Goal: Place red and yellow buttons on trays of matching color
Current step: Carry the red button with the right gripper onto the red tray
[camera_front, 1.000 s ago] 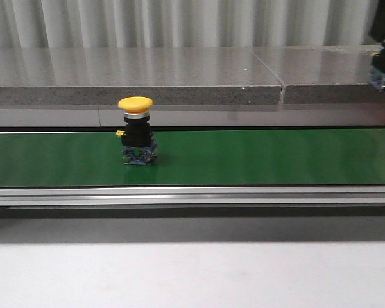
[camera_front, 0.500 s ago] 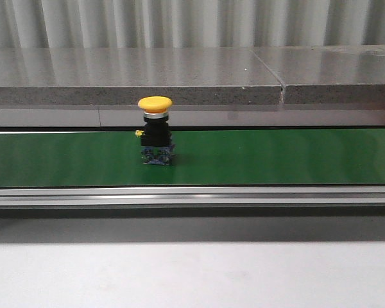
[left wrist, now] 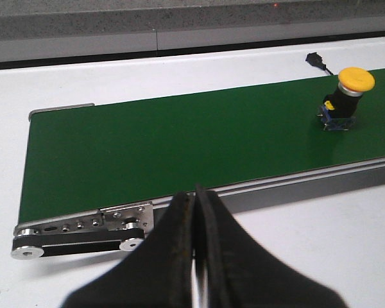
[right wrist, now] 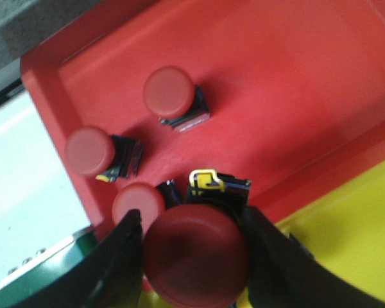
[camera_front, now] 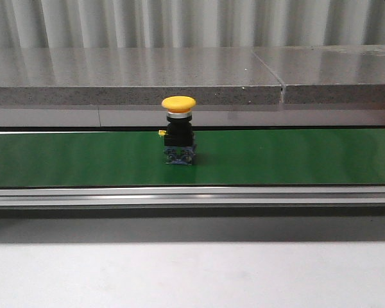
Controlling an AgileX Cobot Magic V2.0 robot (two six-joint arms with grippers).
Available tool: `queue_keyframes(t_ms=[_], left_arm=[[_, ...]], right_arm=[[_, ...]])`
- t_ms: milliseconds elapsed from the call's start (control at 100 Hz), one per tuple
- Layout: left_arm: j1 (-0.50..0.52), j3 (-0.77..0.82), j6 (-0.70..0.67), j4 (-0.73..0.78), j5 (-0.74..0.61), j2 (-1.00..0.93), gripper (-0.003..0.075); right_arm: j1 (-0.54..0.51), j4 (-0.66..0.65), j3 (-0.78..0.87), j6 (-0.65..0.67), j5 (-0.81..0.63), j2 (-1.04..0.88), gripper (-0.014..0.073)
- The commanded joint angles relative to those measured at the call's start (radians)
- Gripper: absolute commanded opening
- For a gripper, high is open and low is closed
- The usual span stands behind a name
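Note:
A yellow button (camera_front: 179,131) on a black body stands upright on the green conveyor belt (camera_front: 276,157), near its middle; it also shows far off as the yellow button (left wrist: 347,96) in the left wrist view. My left gripper (left wrist: 196,199) is shut and empty, hovering over the white table short of the belt's end. My right gripper (right wrist: 192,253) is shut on a red button (right wrist: 196,253), held over the red tray (right wrist: 295,83). Three red buttons (right wrist: 170,93) lie in that tray. A yellow tray (right wrist: 346,244) sits beside it.
A grey stone ledge (camera_front: 147,77) runs behind the belt. The belt's metal rail (camera_front: 192,196) borders it on the near side, with the roller end plate (left wrist: 83,228) close to my left gripper. A black cable end (left wrist: 316,59) lies on the white table past the belt.
The yellow button has travelled rightward along the belt. The right arm, seen at the upper right edge of the front view earlier, has left that view.

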Motion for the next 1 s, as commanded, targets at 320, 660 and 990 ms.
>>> queue_keyframes(t_ms=[320, 660, 990], left_arm=[[-0.009, -0.027, 0.000, -0.022, -0.064, 0.007, -0.0020], [-0.009, -0.027, 0.000, -0.022, -0.064, 0.007, -0.0020], [-0.009, -0.027, 0.000, -0.022, -0.064, 0.007, -0.0020]], right_arm=[[-0.007, 0.106, -0.031, 0.002, -0.175, 0.066, 0.0119], [-0.007, 0.108, -0.031, 0.002, -0.187, 0.172, 0.0119], [-0.007, 0.111, -0.031, 0.001, -0.191, 0.188, 0.0405]])
